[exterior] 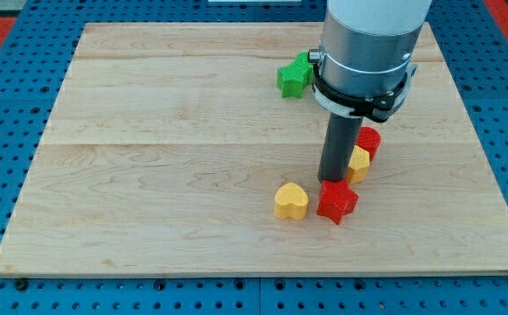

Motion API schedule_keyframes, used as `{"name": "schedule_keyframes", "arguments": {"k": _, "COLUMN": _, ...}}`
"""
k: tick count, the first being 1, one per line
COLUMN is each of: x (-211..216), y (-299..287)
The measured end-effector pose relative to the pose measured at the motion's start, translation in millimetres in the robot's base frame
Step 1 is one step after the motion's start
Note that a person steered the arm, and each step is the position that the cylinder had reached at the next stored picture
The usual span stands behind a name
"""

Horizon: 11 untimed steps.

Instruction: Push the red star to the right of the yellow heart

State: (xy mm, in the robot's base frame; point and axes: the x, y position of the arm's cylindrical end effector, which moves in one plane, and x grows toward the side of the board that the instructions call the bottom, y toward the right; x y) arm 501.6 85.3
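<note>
The red star (337,201) lies on the wooden board (166,175), just to the right of the yellow heart (291,201), with a small gap between them. My tip (333,179) stands at the star's upper edge, touching or nearly touching it. The rod and the arm's grey body above it hide part of the board behind.
A yellow block (358,163) sits just right of the rod, with a red block (370,141) above it, both partly hidden. A green star (294,76) lies near the view's top, left of the arm. Blue pegboard surrounds the board.
</note>
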Motion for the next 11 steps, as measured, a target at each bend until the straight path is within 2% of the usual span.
{"name": "schedule_keyframes", "arguments": {"k": 1, "x": -2, "y": -20}}
{"name": "schedule_keyframes", "arguments": {"k": 4, "x": 24, "y": -6}}
{"name": "schedule_keyframes", "arguments": {"k": 7, "x": -10, "y": -28}}
{"name": "schedule_keyframes", "arguments": {"k": 8, "x": -10, "y": -74}}
{"name": "schedule_keyframes", "arguments": {"k": 9, "x": -9, "y": -78}}
{"name": "schedule_keyframes", "arguments": {"k": 10, "x": 18, "y": -78}}
{"name": "schedule_keyframes", "arguments": {"k": 11, "x": 20, "y": -78}}
